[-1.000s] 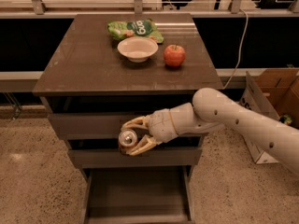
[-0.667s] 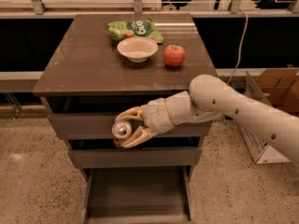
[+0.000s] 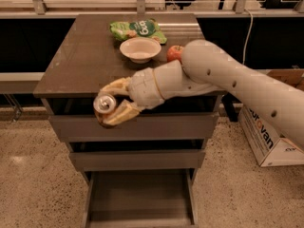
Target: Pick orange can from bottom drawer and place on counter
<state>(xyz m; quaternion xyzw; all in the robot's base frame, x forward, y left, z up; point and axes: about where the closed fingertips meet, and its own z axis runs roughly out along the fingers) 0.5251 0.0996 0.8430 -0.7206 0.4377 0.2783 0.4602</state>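
One tan two-finger gripper (image 3: 107, 105) is clamped on the orange can (image 3: 104, 103), a finger above and a finger below. The can is roughly upright, leaning a little, its silver top and pull tab facing us. We see the gripper hanging at the front edge of the counter (image 3: 80, 63), with the open bottom drawer (image 3: 140, 196) well below it.

We judge the main risk to be the can or the lower finger catching the counter's edge if the white arm (image 3: 237, 82) pushes in before rising. Smooth, round metal could also slip between the pads, and a can released at a lean might tip over.

Beyond the gripper, the counter is flat, glossy brown and lightly scuffed. On it sit a shallow pale bowl (image 3: 140, 49), a round red apple (image 3: 174, 52) and a crinkly green bag (image 3: 137, 29). The drawer is a shallow grey tray.
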